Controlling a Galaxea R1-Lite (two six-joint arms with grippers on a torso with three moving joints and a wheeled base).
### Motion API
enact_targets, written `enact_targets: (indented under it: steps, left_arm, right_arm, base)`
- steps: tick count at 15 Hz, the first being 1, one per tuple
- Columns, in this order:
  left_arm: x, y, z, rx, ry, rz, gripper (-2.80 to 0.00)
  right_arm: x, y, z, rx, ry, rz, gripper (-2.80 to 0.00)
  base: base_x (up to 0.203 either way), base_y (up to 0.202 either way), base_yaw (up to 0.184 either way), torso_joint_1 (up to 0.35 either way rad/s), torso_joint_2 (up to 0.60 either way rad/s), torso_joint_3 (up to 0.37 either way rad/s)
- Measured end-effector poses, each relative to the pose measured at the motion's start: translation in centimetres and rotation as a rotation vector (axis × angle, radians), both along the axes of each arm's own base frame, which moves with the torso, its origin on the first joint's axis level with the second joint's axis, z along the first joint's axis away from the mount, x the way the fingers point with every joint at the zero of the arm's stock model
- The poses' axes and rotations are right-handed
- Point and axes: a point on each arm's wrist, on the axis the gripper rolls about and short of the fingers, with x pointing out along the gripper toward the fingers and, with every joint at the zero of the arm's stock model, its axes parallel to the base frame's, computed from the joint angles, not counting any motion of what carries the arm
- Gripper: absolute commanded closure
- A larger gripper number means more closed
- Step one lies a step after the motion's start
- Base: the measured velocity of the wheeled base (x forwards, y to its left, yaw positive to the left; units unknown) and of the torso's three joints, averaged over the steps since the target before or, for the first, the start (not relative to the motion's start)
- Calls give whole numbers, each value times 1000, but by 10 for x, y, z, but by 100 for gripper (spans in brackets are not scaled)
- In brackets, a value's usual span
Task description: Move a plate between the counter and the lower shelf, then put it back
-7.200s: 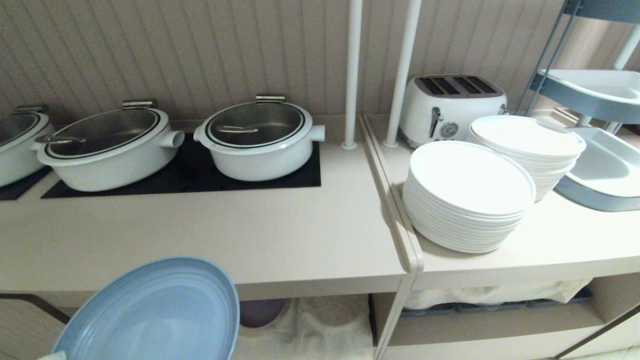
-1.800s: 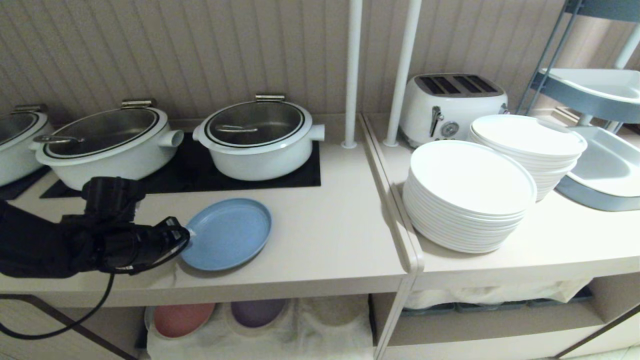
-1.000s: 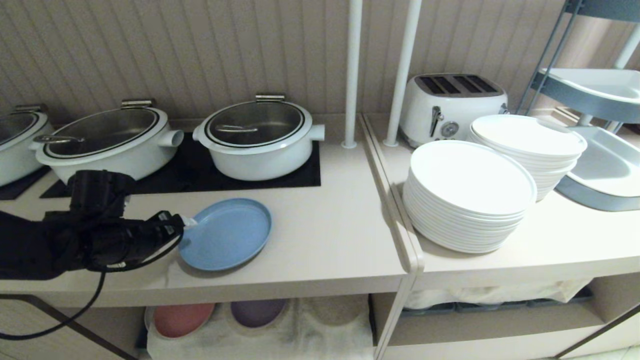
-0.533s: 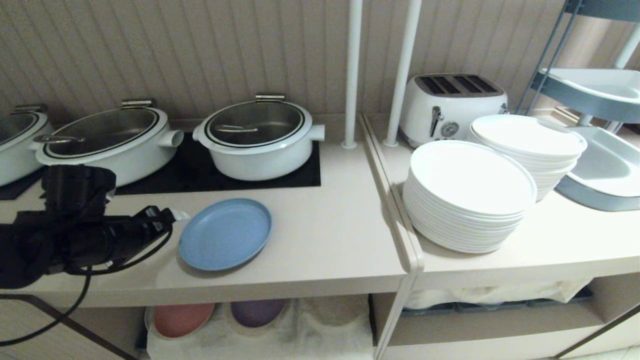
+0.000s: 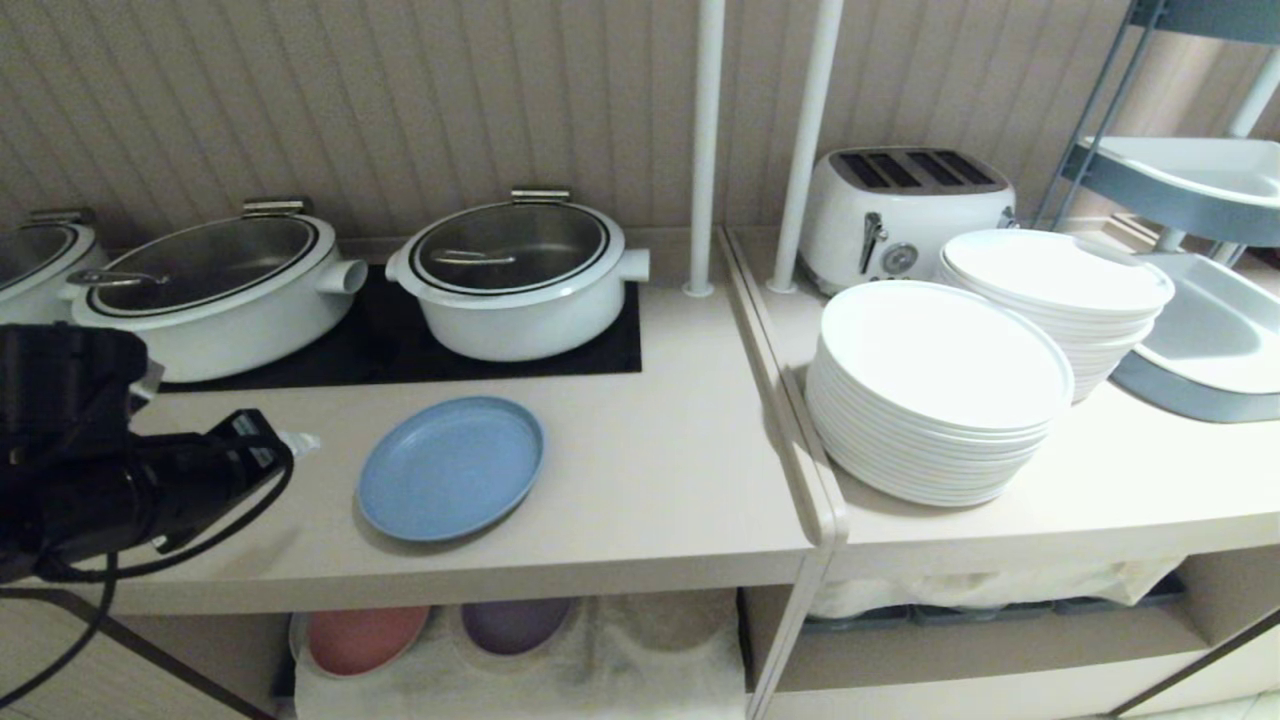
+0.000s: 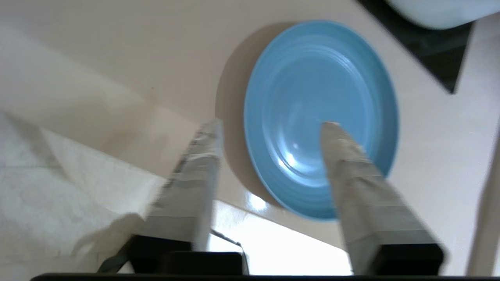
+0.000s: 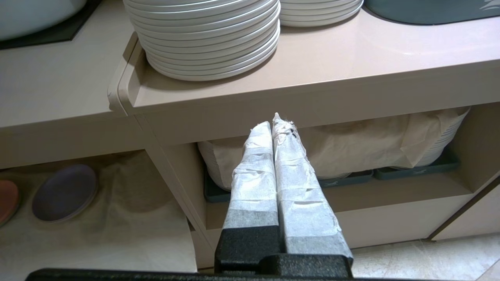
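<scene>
The light-blue plate (image 5: 450, 468) lies flat on the beige counter (image 5: 640, 470), in front of the black inset panel. My left gripper (image 5: 300, 441) hovers level just left of the plate, a small gap away from its rim. In the left wrist view the gripper (image 6: 270, 124) is open, with nothing between its taped fingers (image 6: 195, 175), and the plate (image 6: 312, 78) lies beyond them. The lower shelf (image 5: 650, 655) under the counter is lined with rumpled white cloth. My right gripper (image 7: 273, 120) is shut and empty, parked low in front of the cabinet.
Two white lidded pots (image 5: 515, 275) (image 5: 215, 290) stand behind the plate. Stacks of white plates (image 5: 935, 390) and a toaster (image 5: 900, 215) sit on the adjoining top to the right. A pink plate (image 5: 362, 636) and a purple plate (image 5: 512, 622) lie on the lower shelf.
My left gripper has let go of the plate's rim and drawn back to the left, its fingers narrowing. The plate stays where it was set on the counter.
</scene>
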Motion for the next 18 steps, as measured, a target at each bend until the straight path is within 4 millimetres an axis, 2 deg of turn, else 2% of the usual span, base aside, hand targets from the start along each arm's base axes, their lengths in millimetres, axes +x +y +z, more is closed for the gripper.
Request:
enact_targets:
  steps: [5, 9, 14, 18]
  left_arm:
    - [-36, 3, 17, 99, -86, -30, 0]
    - [-78, 3, 22, 177, -163, -42, 0]
    - [-137, -3, 9, 359, -246, -114, 0]
    - [-176, -8, -6, 490, -302, -169, 0]
  right_arm:
    - [0, 0, 0, 0, 0, 0, 0]
    - [0, 0, 0, 0, 0, 0, 0]
    - [0, 0, 0, 0, 0, 0, 0]
    - [0, 0, 0, 0, 0, 0, 0]
  base:
    - [0, 0, 0, 0, 0, 0]
    - [0, 0, 0, 0, 0, 0]
    - [0, 0, 0, 0, 0, 0]
    - [0, 0, 0, 0, 0, 0]
